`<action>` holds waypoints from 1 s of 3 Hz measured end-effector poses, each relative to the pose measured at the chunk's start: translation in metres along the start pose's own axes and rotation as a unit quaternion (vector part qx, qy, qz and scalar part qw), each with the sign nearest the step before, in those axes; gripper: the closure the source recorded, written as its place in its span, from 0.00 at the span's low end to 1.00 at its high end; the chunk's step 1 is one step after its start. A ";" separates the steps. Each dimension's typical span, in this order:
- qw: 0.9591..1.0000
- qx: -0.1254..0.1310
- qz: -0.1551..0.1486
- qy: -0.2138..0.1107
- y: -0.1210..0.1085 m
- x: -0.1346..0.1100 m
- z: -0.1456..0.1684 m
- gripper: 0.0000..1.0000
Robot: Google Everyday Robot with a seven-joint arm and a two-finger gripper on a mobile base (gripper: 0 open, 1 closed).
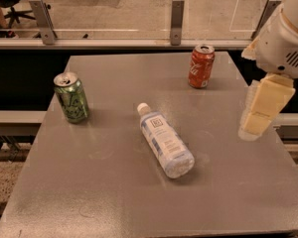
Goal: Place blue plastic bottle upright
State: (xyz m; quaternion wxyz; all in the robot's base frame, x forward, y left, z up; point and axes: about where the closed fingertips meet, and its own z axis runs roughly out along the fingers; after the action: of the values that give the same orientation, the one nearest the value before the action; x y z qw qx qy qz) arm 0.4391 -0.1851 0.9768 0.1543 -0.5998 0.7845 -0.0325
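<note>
lying on side: blue plastic bottle (165,142), cap far-left, base near-right; gripper (252,126) above table (114,202) right edge, open/closed cannot tell.

Cream gripper (253,125) hangs right of white-capped blue plastic bottle (165,144), green can (72,99) and red soda can (201,67).

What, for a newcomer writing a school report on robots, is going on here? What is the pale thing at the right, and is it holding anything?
There are two pictures, from a camera looking down on a grey table; where the camera sits cannot be told. The white body at the right is the robot's arm, and the cream part below it is the gripper, its grasping hand. It hangs over the table's right side and touches nothing. Mid-table, the blue plastic bottle lies on its side, white cap towards the back. A green can stands at the left and a red soda can at the back.
</note>
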 end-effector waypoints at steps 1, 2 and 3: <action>1.000 -0.022 0.020 -0.002 0.008 -0.030 0.011 0.00; 0.998 -0.040 0.049 -0.003 0.019 -0.059 0.023 0.00; 0.995 -0.043 0.089 0.006 0.025 -0.079 0.038 0.00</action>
State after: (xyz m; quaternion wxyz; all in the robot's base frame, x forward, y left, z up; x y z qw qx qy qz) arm 0.4451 -0.0982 0.9505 0.1259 -0.5337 0.8362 0.0119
